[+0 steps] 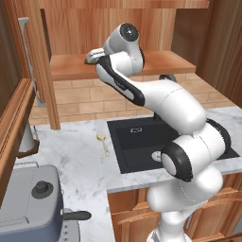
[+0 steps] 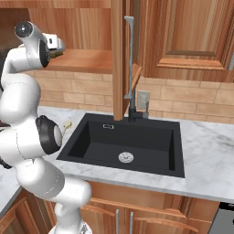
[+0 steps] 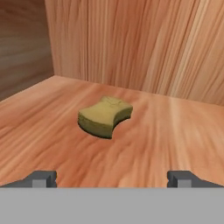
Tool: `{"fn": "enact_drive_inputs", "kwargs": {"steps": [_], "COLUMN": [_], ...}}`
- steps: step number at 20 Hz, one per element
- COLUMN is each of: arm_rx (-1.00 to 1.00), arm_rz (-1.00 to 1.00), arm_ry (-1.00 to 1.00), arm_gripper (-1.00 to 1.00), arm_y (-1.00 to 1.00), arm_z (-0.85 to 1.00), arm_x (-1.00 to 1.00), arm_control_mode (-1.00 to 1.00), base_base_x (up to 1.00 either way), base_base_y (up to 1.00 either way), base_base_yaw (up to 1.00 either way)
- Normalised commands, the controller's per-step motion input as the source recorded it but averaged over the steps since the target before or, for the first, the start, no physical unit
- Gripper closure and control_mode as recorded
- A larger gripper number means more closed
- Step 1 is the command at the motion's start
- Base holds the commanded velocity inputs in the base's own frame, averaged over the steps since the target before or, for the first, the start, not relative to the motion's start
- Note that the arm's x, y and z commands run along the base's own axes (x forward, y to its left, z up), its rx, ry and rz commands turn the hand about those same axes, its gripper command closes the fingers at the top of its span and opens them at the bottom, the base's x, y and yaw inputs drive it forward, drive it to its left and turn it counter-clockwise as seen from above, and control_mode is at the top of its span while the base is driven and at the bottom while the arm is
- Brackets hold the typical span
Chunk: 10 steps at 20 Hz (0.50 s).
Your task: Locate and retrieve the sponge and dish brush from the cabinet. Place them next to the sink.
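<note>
Gripper (image 3: pixel 112 179) wide open, we hover inside the cabinet (image 3: pixel 131 48); the sponge (image 3: pixel 105 116) lies ahead between our fingertips. Reaching step: next we advance and close on it.

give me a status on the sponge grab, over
End effector open, inside the cabinet. Sponge lies flat on the shelf ahead, not gripped. Dish brush on the counter beside the sink. Nothing between fingers and sponge.
</note>
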Motion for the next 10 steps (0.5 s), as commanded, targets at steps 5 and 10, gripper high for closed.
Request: {"fn": "enact_drive_inputs", "kwargs": {"steps": [5, 10], "arm_rx": [0.00, 0.00], "arm_rz": [0.00, 0.00], "arm_ry": [0.00, 0.00], "arm_gripper": [-1.00, -1.00], "arm_y": [0.00, 0.01], "arm_z": [-0.04, -0.02], "arm_x": [0.21, 0.28], "arm_control_mode": [-1.00, -1.00], "base_base_x": [0.00, 0.00], "base_base_y": [0.00, 0.00], "base_base_yaw": [0.00, 0.00]}}
